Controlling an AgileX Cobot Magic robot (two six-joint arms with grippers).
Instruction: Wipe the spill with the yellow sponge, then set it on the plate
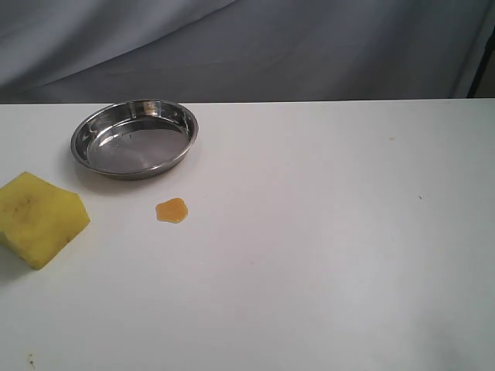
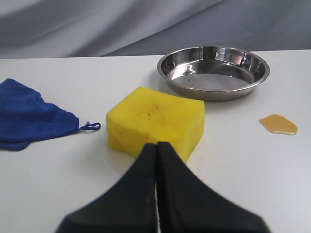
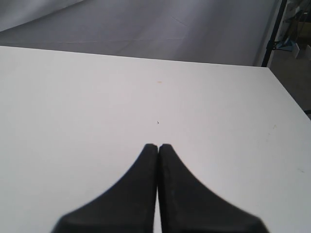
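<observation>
One edge of the yellow sponge [image 1: 40, 218] is cropped.

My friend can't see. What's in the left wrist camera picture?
A yellow sponge sits on a white table just in front of the shut black claw. Beyond it is a shiny metal plate, with a small orange spill on one side and a blue cloth on the other.

White table [image 1: 325, 255] — the yellow sponge [image 2: 154, 116] lies just ahead of the left gripper [image 2: 157, 144], the plate [image 2: 214, 94] farther beyond, the spill [image 2: 278, 124] off to one side, a blue cloth [image 2: 29, 114] to the other.
</observation>
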